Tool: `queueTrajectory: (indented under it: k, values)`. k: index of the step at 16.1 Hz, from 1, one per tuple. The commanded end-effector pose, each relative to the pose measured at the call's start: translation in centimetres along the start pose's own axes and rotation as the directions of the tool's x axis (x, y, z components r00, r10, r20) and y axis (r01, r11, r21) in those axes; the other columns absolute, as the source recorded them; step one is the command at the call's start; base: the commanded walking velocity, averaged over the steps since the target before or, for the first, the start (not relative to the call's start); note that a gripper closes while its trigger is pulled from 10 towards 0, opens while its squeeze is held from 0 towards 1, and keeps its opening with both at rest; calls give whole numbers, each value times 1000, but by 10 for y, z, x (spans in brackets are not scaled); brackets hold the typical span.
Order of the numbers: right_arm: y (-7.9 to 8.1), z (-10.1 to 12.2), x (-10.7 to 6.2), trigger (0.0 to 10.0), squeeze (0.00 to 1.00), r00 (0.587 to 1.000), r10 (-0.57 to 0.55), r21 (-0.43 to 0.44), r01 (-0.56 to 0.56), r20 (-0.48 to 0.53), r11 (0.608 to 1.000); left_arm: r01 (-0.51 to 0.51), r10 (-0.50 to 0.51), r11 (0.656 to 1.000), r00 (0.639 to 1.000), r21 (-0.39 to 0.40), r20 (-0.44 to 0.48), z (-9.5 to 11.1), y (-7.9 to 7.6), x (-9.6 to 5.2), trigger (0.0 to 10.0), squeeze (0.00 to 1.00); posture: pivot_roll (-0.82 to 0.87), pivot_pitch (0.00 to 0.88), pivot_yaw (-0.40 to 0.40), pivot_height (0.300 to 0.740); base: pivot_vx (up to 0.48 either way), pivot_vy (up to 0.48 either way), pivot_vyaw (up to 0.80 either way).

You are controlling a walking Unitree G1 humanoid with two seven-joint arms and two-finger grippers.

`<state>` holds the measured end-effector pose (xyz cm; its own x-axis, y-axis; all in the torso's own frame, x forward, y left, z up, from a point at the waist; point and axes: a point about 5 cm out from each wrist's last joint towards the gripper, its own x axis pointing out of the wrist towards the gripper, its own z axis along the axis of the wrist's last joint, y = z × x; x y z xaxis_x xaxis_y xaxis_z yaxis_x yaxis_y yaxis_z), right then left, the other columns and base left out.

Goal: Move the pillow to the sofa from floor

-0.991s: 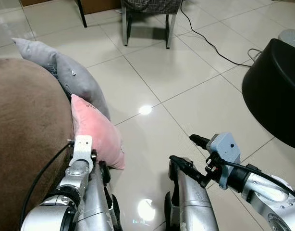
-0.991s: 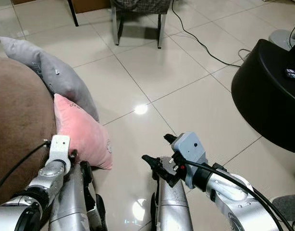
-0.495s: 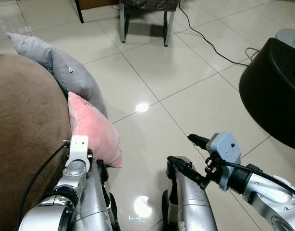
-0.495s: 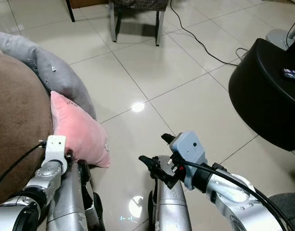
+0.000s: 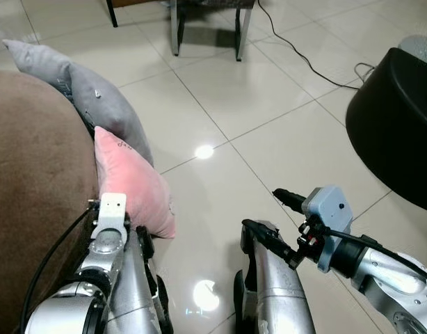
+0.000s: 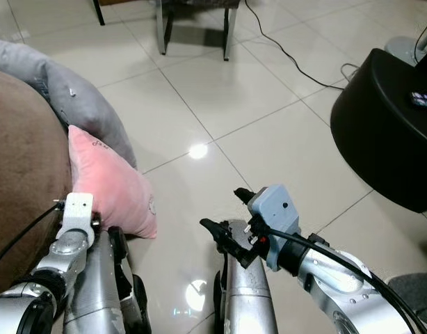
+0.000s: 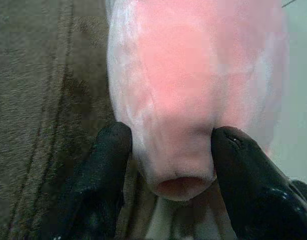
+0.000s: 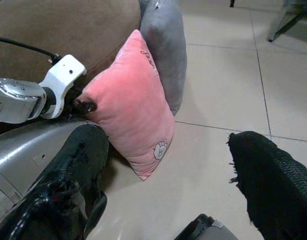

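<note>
A pink pillow (image 5: 133,184) stands on its edge on the tiled floor, leaning against the brown sofa (image 5: 33,174). Behind it a grey pillow (image 5: 95,104) also rests against the sofa. My left gripper (image 7: 168,150) is shut on the pink pillow's near lower corner, and the fabric (image 7: 193,75) bulges out between the two black fingers. My right gripper (image 5: 262,209) hovers open over the bare floor to the right of the pillow, holding nothing. From the right wrist view, the pink pillow (image 8: 128,110) sits beyond the spread fingers (image 8: 83,160).
A large black rounded object (image 5: 398,132) stands on the floor at the right, with a phone (image 6: 423,99) on top. Metal chair legs (image 5: 179,28) and a black cable (image 5: 304,59) lie farther ahead. Glossy tiles stretch between them.
The whole view has drifted a little, so the camera moved. The left gripper still holds the pillow's corner, and the right gripper stays open in the same spot.
</note>
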<state>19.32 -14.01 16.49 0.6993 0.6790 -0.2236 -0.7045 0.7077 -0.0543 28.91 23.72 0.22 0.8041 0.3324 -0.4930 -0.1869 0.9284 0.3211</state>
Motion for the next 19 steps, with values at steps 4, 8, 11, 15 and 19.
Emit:
queueTrajectory:
  k: [4, 8, 11, 15, 19]
  values:
    - [4, 2, -6, 10000, 0, 1000, 6, 1, -6, -12, 1000, 0, 2, 1000, 998, 20, -63, -13, 0, -2, 1137, 0, -284, 228, -67, 495, 0, 0, 0]
    - [4, 2, -7, 10000, 0, 1000, 9, 2, -8, -21, 1000, 22, -21, 1000, 998, 2, -64, -14, -3, -3, 0, 0, -284, 224, -71, 495, 0, 0, 0]
    - [4, 1, -6, 10000, 0, 999, 23, 2, -23, -31, 1000, 27, -27, 1000, 997, -1, -75, -16, -3, -3, 0, 0, -282, 222, -71, 495, 0, 0, 0]
    - [2, 1, -6, 10000, 0, 999, 28, -1, -28, -37, 1000, 31, -31, 1000, 996, 3, -83, -16, -2, -3, 0, 0, -282, 216, -71, 495, 0, 0, 0]
    - [3, 0, -9, 10000, 0, 999, 28, -1, -28, -43, 1000, 41, -41, 999, 995, -6, -88, -18, -5, -4, 0, 0, -276, 206, -73, 495, 0, 0, 0]
